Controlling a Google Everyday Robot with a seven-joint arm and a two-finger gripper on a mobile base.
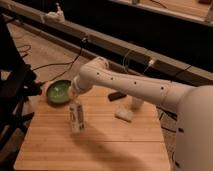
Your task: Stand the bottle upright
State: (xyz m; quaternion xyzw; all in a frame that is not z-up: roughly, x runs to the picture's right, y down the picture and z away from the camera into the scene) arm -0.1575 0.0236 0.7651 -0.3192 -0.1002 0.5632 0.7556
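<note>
The arm [131,86] extends from the right edge of the frame toward the left centre, above the wooden bench [110,147]. The hand [75,99] is located at the end of the arm, just right of the green bowl [59,92], and points downward. The hand is closed on the top end of the bottle [76,120].

The bottle hangs below the hand in a near-vertical position, cap end up, with a slight tilt. Its lower end is at the bench surface in the left-centre area. Contact with the surface cannot be confirmed. The bottle is just below and to the right of the bowl and does not touch it.

A flat whitish block [125,114] lies on the bench, right of centre. A pale cup [136,103] stands just behind the block. A flat dark object [117,95] lies near the far edge of the bench, under the arm.
</note>
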